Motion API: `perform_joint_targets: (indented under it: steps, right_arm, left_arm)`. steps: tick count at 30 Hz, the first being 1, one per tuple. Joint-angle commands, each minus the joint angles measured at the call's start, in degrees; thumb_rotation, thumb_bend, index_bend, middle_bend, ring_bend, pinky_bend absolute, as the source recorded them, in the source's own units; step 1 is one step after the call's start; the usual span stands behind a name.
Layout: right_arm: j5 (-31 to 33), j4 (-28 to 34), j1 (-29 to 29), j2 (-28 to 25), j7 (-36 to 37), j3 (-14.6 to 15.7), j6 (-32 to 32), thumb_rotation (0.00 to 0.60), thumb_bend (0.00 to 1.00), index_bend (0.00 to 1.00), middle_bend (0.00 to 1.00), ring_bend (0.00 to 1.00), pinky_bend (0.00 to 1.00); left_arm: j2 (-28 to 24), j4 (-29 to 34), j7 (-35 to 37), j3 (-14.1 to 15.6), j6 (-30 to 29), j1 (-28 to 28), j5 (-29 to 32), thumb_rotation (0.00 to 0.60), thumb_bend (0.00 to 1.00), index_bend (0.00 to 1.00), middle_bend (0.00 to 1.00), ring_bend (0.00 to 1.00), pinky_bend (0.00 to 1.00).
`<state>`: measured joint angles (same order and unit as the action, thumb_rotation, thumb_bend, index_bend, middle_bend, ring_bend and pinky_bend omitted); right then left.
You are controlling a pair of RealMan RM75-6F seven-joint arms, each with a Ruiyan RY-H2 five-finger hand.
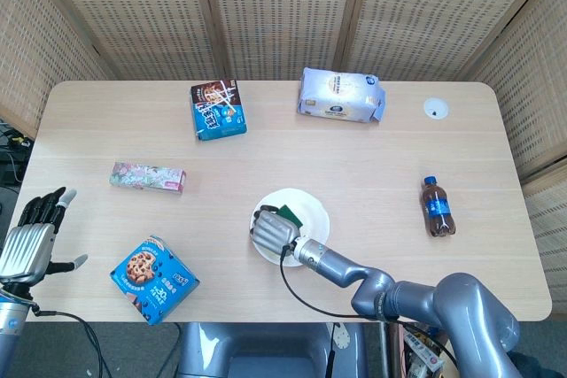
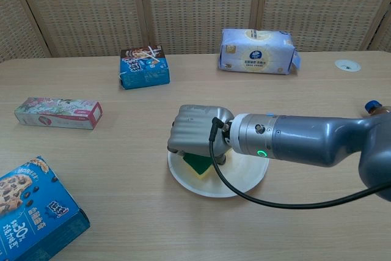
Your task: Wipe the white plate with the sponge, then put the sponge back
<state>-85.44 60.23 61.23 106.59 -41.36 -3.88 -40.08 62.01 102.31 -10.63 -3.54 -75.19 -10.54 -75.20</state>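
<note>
The white plate [image 1: 310, 210] [image 2: 247, 172] lies near the table's middle front. My right hand [image 1: 274, 230] [image 2: 197, 136] is over the plate's left half, gripping the green and yellow sponge [image 1: 290, 214] [image 2: 199, 164] and pressing it down onto the plate. The hand covers most of the sponge and the left rim. My left hand [image 1: 31, 241] is held open over the table's left front corner, holding nothing; only the head view shows it.
A cookie box [image 1: 154, 278] [image 2: 30, 212] lies front left, a pink carton [image 1: 148, 177] [image 2: 58, 112] left, a blue snack box [image 1: 217, 109] [image 2: 144, 66] behind. A tissue pack [image 1: 341, 95] [image 2: 258, 43] is at the back, a cola bottle [image 1: 438, 206] right.
</note>
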Motion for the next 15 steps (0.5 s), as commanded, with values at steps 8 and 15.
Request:
perform_joint_targets:
  steps: [8, 15]
  right_arm:
    - [1.87, -1.22, -0.29, 0.4, -8.49, 0.47, 0.5, 0.6, 0.43, 0.55, 0.46, 0.34, 0.46]
    - [2.17, -3.01, -0.46, 1.33, -12.84, 1.98, 1.74, 0.6, 0.43, 0.56, 0.46, 0.35, 0.46]
  left_arm:
    - [-0.3, -0.1, 0.64, 0.14, 0.51, -0.24, 0.11, 0.6, 0.0, 0.0, 0.0, 0.0, 0.0]
    - [-0.52, -0.03, 1.14, 0.31, 1.03, -0.41, 0.17, 0.6, 0.0, 0.0, 0.0, 0.0, 0.0]
